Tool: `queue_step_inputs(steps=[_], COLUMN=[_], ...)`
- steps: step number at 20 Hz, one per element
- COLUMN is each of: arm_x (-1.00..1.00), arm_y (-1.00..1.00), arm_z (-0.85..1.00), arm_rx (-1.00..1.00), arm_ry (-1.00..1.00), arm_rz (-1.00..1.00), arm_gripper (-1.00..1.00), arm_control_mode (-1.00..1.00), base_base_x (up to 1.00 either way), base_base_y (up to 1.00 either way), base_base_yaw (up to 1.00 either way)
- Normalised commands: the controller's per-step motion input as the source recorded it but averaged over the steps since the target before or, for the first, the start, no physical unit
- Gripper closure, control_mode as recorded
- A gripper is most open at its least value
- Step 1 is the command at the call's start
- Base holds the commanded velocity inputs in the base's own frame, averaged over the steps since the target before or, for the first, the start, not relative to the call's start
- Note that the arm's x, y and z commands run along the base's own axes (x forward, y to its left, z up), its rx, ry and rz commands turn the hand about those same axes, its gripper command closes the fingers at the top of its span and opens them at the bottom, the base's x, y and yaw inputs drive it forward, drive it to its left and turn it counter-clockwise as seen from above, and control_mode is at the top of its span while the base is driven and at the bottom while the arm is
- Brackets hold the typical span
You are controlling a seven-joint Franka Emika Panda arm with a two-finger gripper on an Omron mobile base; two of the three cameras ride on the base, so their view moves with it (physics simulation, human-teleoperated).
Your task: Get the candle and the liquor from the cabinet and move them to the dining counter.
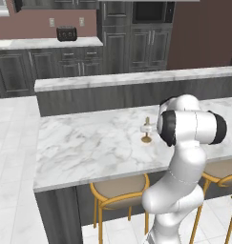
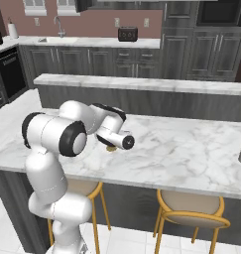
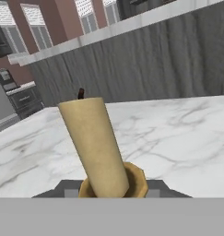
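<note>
Candle [image 1: 146, 130] stood upright on the dining counter [image 1: 89, 143]; gripper [image 3: 112, 192] sat at its holder, jaws narrow, grip unclear.

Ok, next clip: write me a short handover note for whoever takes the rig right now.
Gripper: at the candle's holder, low over the dining counter; whether it is clamped or let go cannot be told.
Candle: upright, its foot on or just above the marble, in front of the raised back ledge.
Done: candle brought to the counter.
Left: confirm release and back the hand off, then fetch the liquor from the cabinet and bring it here.
</note>
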Motion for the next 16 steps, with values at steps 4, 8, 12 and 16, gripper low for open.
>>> queue_step_inputs(steps=[4,8,12,16], arm_x=[0.37,0.31,0.18,0.07], arm_y=[0.0,0.0,0.0,0.0], arm_z=[0.0,-0.01,-0.09,-0.26], arm_rx=[0.0,0.0,0.0,0.0], arm_ry=[-0.01,-0.05,-0.07,-0.02], arm_rz=[0.0,0.0,0.0,0.0], arm_gripper=[1.0,1.0,1.0,1.0], arm_control_mode=[-1.0,-1.0,-1.0,-1.0], base_base_x=[0.0,0.0,0.0,0.0], base_base_y=[0.0,0.0,0.0,0.0], base_base_yaw=[0.0,0.0,0.0,0.0])
